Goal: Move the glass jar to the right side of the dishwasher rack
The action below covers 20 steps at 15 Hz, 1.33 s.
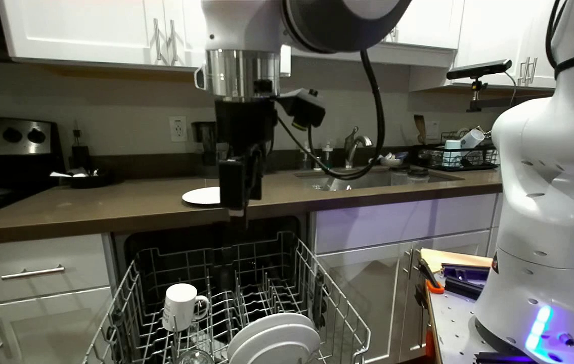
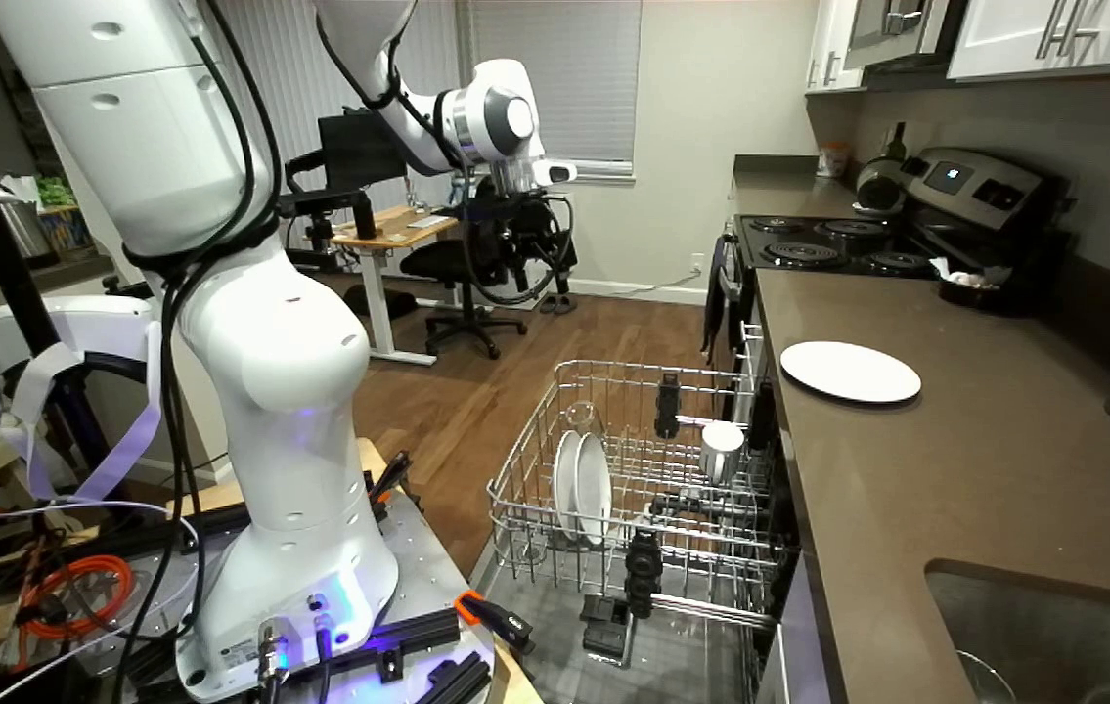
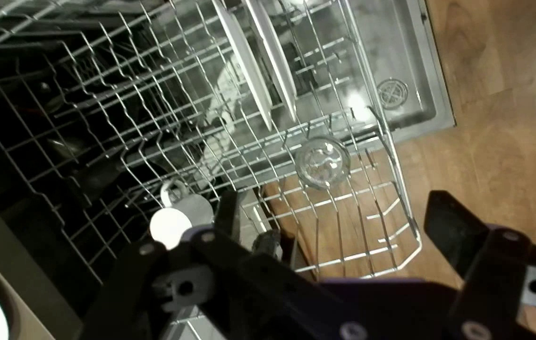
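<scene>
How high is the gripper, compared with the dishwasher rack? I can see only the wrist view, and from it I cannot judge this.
Observer: In both exterior views, the gripper hangs higher than the dishwasher rack and the glass jar in it.
Operator: Thank you. Is the robot's base nearer to the two plates or to the white mug?
Observer: Nearer to the two plates, as both exterior views show.
Operator: And what is set into the countertop, outside my picture?
Observer: A sink, which shows in both exterior views.
</scene>
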### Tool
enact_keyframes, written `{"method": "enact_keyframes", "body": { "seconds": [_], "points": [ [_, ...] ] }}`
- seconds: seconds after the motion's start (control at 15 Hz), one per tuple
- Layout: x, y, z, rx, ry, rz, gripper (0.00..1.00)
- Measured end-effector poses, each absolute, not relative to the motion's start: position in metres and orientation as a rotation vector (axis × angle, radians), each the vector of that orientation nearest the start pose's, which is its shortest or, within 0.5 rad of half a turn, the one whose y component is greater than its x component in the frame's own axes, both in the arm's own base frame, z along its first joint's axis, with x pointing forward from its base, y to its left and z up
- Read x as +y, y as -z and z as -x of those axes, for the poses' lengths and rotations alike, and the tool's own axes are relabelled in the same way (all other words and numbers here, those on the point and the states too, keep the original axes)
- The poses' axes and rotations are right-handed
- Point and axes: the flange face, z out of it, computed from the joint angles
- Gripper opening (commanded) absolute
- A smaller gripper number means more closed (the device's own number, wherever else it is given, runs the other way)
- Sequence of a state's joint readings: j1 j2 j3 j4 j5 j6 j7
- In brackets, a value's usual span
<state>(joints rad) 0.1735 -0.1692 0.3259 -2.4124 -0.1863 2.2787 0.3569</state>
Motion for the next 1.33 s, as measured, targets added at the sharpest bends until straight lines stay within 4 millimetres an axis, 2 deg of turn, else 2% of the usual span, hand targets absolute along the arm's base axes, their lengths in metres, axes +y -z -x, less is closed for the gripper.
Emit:
{"method": "enact_keyframes", "body": {
  "seconds": [0.4,0.67,0.93,1.07,1.33],
  "points": [
    [0.243,-0.329,-0.445,-0.466,0.426,3.101,1.00],
    [0.235,-0.287,-0.454,-0.508,0.513,3.117,1.00],
    [0.227,-0.256,-0.455,-0.512,0.561,3.177,1.00],
    [0.230,-0.245,-0.454,-0.510,0.556,3.186,1.00],
    [0.229,-0.245,-0.455,-0.508,0.557,3.186,1.00]
  ]
}}
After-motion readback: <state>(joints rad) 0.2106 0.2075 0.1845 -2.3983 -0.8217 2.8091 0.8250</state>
